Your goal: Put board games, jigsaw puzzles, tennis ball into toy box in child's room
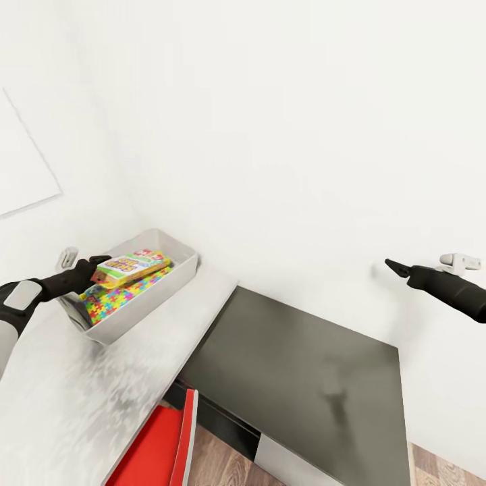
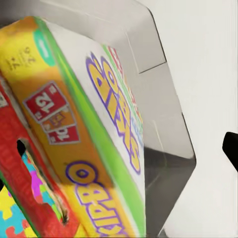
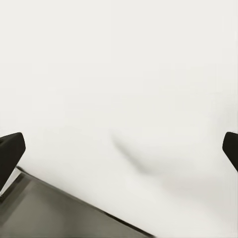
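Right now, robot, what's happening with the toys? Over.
Left gripper holding yellow-green SKIP BO game box over grey toy tray. Colourful jigsaw puzzle inside. Right gripper open, empty. Nothing blocking.

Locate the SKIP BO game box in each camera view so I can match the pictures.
Head view: the SKIP BO box lies left of centre, in the toy box on top of a jigsaw puzzle, at the left gripper.
Left wrist view: the box is seen close up across most of the frame, lettering visible.
Right wrist view: pale wall and the dark desk section; no box.
Shared landmark: the grey toy box wall.
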Robot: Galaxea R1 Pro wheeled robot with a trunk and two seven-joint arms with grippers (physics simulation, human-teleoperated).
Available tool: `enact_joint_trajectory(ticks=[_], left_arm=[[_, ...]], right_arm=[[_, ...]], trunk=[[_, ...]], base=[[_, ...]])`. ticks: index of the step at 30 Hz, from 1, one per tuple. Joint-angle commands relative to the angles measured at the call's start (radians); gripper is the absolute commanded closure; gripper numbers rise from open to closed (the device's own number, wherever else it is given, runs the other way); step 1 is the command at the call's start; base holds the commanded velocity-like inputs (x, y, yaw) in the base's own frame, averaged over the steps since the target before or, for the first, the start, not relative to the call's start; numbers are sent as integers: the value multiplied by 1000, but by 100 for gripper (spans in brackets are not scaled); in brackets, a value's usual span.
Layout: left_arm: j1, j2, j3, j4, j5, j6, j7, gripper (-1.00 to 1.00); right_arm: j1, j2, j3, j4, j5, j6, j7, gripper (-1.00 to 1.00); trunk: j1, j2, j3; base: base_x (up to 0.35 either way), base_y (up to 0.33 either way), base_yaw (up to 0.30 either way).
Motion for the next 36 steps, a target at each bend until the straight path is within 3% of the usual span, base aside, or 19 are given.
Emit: enact_joint_trajectory(ticks=[1,8,14,18,23,26,33,36], left_arm=[[0,2,6,-3,1,22,-5,-100],[42,10,11,-117,5,191,-4,-100],[65,26,18,-152,13,236,-4,-100],[110,37,28,-233,35,324,-8,-100],[196,42,128,-408,65,401,-1,-100],[216,41,158,-451,73,418,0,-100],[221,27,150,-507,74,424,0,-100],[220,-1,107,-537,76,424,0,-100]], right_arm=[[-1,1,-1,0,3,6,6,-100],[0,4,0,0,3,5,6,-100],[0,4,0,0,3,5,7,-100],[0,4,0,0,3,5,7,-100],[0,4,-1,0,3,5,7,-100],[0,4,0,0,3,5,7,-100],[0,4,1,0,3,0,7,-100],[0,2,1,0,3,-5,9,-100]], trunk=[[0,-1,-1],[0,-1,-1],[0,-1,-1],[0,-1,-1],[0,-1,-1],[0,-1,-1],[0,-1,-1],[0,-1,-1]], base=[[0,0,0],[0,0,0],[0,0,0],[0,0,0],[0,0,0],[0,0,0],[0,0,0],[0,0,0]])
